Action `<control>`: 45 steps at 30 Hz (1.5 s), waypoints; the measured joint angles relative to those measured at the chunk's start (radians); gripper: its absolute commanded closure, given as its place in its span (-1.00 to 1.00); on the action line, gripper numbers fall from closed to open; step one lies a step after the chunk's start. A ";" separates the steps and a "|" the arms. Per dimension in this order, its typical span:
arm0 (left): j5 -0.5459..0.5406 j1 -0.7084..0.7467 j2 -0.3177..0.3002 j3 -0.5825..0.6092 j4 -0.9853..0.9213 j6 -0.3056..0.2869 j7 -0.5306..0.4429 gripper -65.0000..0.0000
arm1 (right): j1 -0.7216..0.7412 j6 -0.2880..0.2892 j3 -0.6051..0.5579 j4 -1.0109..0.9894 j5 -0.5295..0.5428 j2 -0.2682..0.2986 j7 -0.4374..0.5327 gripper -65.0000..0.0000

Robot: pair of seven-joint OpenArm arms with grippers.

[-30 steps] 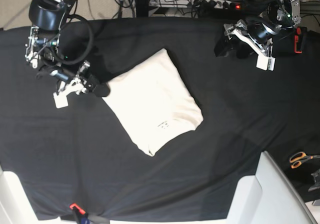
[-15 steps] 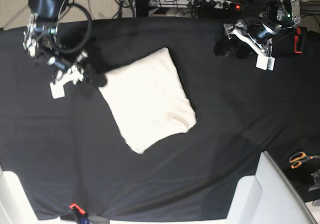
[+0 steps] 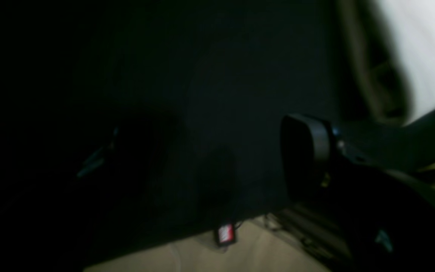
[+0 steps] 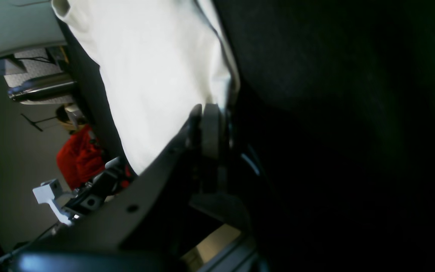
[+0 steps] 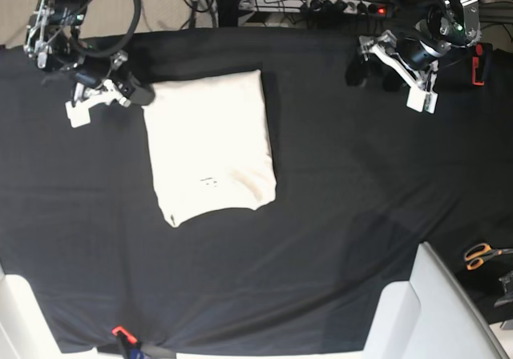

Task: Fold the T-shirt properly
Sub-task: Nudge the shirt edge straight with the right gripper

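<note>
Black cloth table cover (image 5: 361,215) bears the folded T-shirt (image 5: 210,147), lying left of centre. My right gripper (image 5: 132,93), clenched, pinches its upper-left corner; my left gripper (image 5: 401,74) hangs released, well apart. Best drag low, evenly, before letting go.

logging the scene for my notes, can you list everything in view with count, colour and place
T-shirt: one, cream, folded, left of centre on the table cover
table cover: one, black, spread across the table
scissors: one pair, orange handles, right edge
power strip: one, dark with a red light, floor beyond the far edge
right pincer: one, shut on the T-shirt's far left corner
left pincer: one, open, hanging above the cover at far right, holding nothing
</note>
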 measured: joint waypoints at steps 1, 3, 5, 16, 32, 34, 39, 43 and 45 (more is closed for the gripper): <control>0.001 0.001 0.001 0.001 0.000 0.000 0.000 -0.57 | -0.003 -0.001 0.000 0.013 -0.003 0.000 0.000 0.98; -0.002 -0.001 0.002 0.002 0.000 0.000 0.000 -0.57 | -0.004 -0.005 0.000 0.031 -0.004 0.002 -0.003 0.98; -0.002 -0.002 0.002 0.002 0.000 0.000 -0.001 -0.57 | -0.004 -0.024 0.000 0.044 -0.003 0.002 -0.005 0.98; -0.002 -0.026 0.003 0.006 -0.002 -0.001 0.000 -0.57 | -0.023 -0.068 -0.002 0.057 -0.004 -0.035 -0.019 0.98; 0.002 -0.039 0.002 0.006 -0.002 -0.003 0.004 -0.57 | -0.027 -0.069 -0.002 0.057 -0.007 -0.051 -0.034 0.53; 0.001 -0.040 0.002 0.006 -0.002 -0.003 0.004 -0.57 | -0.033 -0.069 -0.002 0.057 -0.008 -0.051 -0.034 0.13; 0.001 -0.039 0.003 0.006 -0.002 -0.003 0.004 -0.57 | -0.035 -0.068 0.003 0.066 0.011 -0.051 -0.042 -0.24; 0.001 -0.040 0.003 0.006 -0.001 -0.003 0.004 -0.57 | -0.080 -0.071 0.005 0.179 -0.004 -0.051 -0.031 -0.24; 0.002 -0.033 0.002 0.006 0.016 -0.003 0.005 -0.57 | -0.113 -0.079 0.011 0.247 -0.013 -0.051 -0.031 -0.24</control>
